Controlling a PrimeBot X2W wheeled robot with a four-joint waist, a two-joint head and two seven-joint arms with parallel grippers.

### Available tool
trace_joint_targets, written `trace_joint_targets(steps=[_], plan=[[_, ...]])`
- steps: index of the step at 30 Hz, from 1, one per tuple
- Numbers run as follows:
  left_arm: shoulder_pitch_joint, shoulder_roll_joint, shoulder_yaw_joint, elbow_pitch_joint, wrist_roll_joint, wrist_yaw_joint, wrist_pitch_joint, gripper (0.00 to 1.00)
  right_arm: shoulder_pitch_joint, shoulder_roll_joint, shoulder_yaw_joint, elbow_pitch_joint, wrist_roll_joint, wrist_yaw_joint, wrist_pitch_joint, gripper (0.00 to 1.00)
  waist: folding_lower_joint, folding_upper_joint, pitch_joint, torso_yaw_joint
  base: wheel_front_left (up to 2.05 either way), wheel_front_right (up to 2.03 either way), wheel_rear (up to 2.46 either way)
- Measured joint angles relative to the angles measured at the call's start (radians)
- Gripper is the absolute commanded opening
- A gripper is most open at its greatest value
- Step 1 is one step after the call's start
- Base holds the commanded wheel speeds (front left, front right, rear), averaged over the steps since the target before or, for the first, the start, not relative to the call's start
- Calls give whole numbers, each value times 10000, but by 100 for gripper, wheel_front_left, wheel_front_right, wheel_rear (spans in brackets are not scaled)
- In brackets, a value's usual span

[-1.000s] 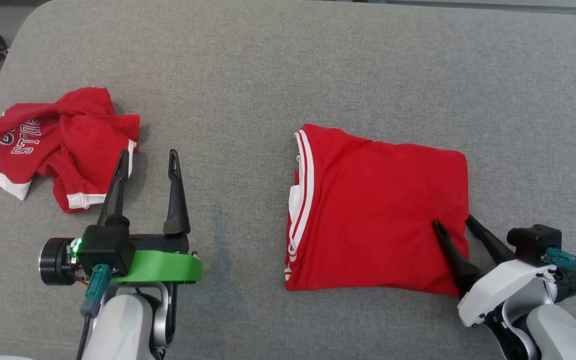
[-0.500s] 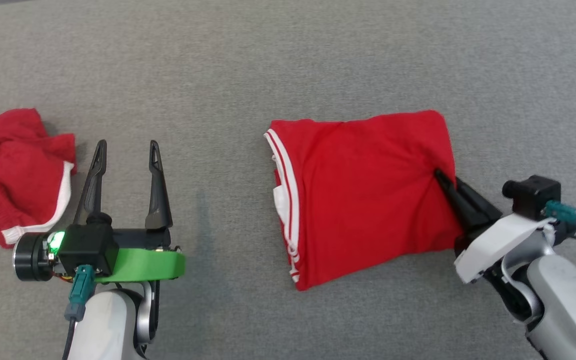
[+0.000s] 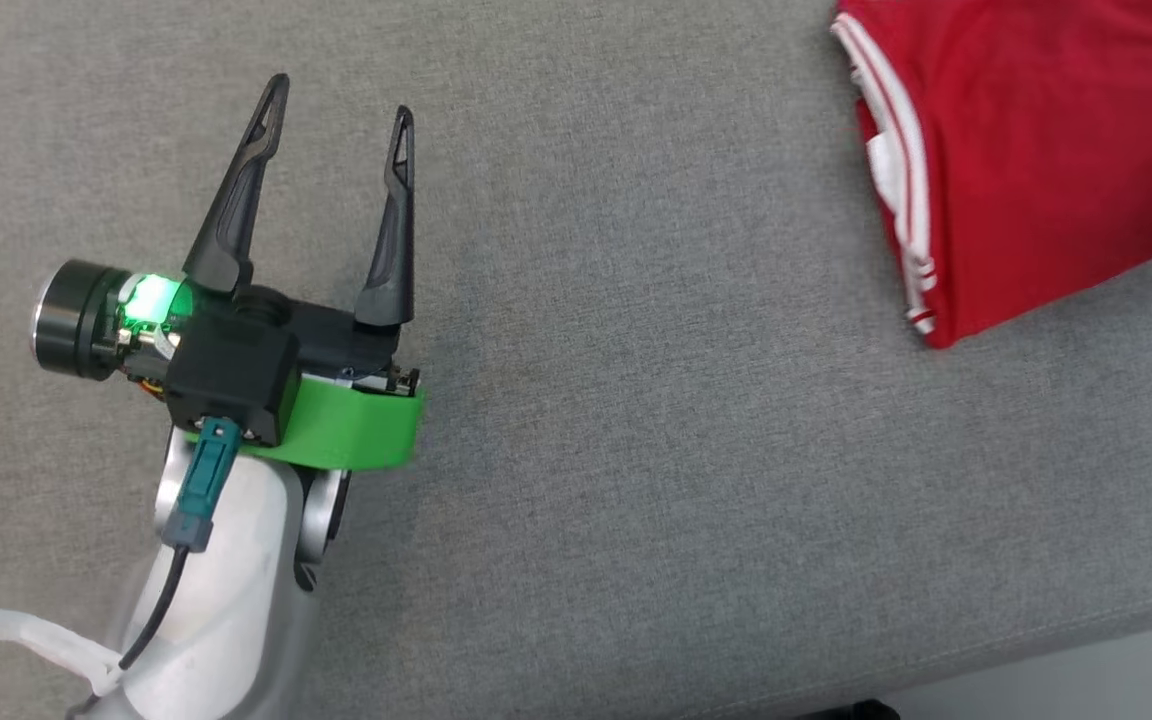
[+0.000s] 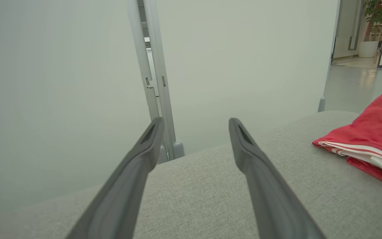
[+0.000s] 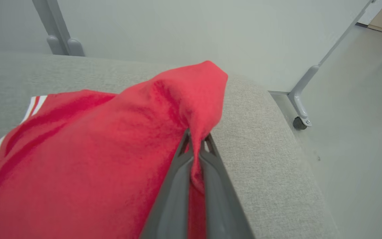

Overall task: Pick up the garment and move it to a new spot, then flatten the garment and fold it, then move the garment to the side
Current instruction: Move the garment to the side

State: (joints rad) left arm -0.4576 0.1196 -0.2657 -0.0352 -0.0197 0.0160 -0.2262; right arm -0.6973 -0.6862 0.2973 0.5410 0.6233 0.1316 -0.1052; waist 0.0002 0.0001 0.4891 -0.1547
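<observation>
The folded red garment (image 3: 1036,150), white-striped along one edge, lies on the grey worktop (image 3: 636,450) near a rounded corner, with one part bunched upward. The right gripper (image 5: 196,141) has its jaws pinching that bunch. The left gripper (image 3: 340,100) hovers well apart from the garment, jaws spread.

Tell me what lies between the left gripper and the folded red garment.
Nothing: the head view shows bare grey cushion between the open left gripper and the folded red garment, and the left wrist view agrees.
</observation>
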Motion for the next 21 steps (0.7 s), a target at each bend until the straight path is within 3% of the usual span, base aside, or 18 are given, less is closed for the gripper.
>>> trace_joint_targets(steps=[5, 11, 12, 13, 14, 18, 21], plan=[[-409, -46, -320, -247, 184, -105, 50, 100, -1172, -736, -322, 1095, 263, 0, -454, 0, 1, 0, 937, -16, 0, 0, 0], [-694, -44, -562, -364, 305, -161, 65, 100, -2087, -988, -303, 2182, 364, 0, -917, 0, 1, 0, 1843, 94, 0, 0, 0], [-709, -44, -587, -362, 311, -163, 65, 100, -2195, -972, -336, 2420, 364, 0, -1012, 23, 1, 0, 1957, 115, 0, 0, 0], [-728, -44, -602, -347, 311, -173, 65, 100, -2283, -953, -382, 2635, 351, 2, -1101, 78, 1, 0, 2039, 133, 0, 0, 0], [-762, -46, -621, -299, 295, -196, 63, 100, -2335, -951, -418, 2886, 291, 0, -1189, 100, 1, 0, 2114, 158, 0, 0, 0], [-798, -38, -660, -69, 232, -203, 31, 100, -2354, -708, -796, 3494, -23, 0, -1522, 100, 0, 0, 2069, 234, 0, 0, 0], [-757, -33, -656, 96, 171, -190, -12, 100, -2040, -512, -1260, 3204, -213, 0, -1551, 100, 0, 0, 1841, 247, 0, 0, 0]])
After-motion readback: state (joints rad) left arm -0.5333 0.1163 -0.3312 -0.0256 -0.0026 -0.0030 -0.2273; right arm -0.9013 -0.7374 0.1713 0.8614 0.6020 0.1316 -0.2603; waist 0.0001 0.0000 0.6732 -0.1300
